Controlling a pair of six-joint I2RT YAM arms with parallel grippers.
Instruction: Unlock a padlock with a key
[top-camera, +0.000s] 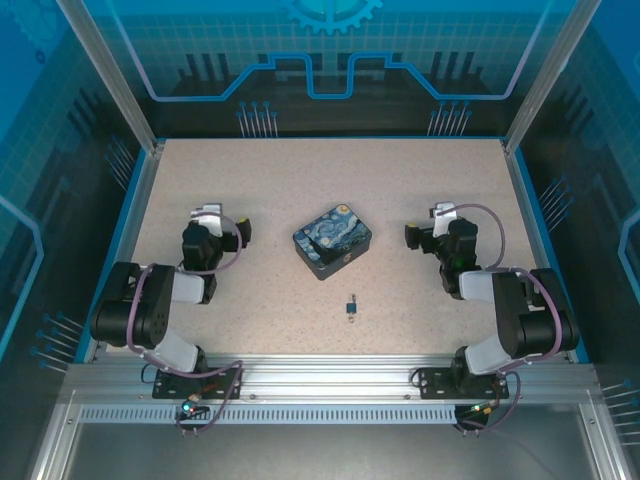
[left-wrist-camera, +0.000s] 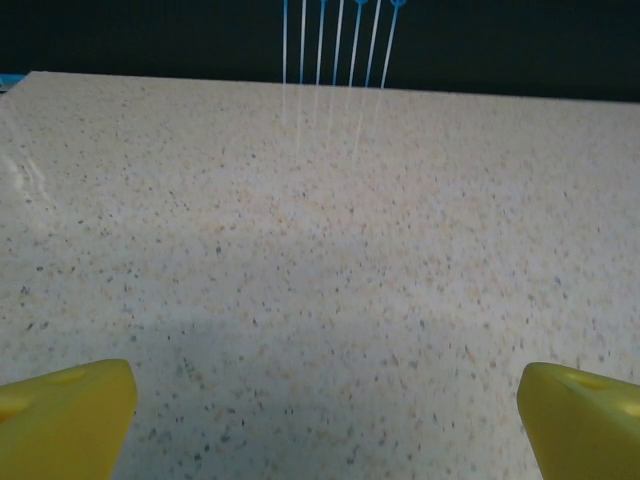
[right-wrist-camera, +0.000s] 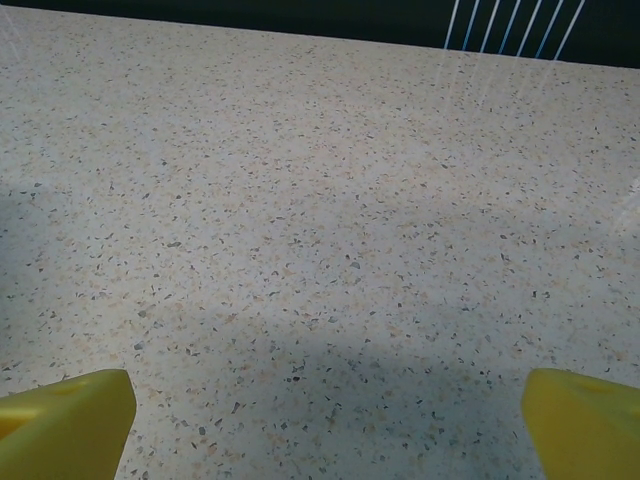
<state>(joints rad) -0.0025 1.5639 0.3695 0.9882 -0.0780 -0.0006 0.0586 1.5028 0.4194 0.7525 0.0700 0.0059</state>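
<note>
The tiny dark padlock (top-camera: 353, 304) lies on the speckled table (top-camera: 420, 180), just in front of the blue-and-yellow painted box. A grey speck right below it looks like the key (top-camera: 351, 317); whether the two touch I cannot tell. My left gripper (top-camera: 207, 215) is moving at the left, well away from both, and its yellow fingertips (left-wrist-camera: 65, 420) stand far apart with bare table between them. My right gripper (top-camera: 441, 213) rests at the right, also open, its yellow fingertips (right-wrist-camera: 585, 425) wide apart over bare table. Both point toward the far edge.
The rectangular swirly-painting box (top-camera: 332, 240) sits mid-table between the two arms. Blue-rimmed walls enclose the table, and thin blue lines are printed on the far wall. Open tabletop stretches ahead of each gripper.
</note>
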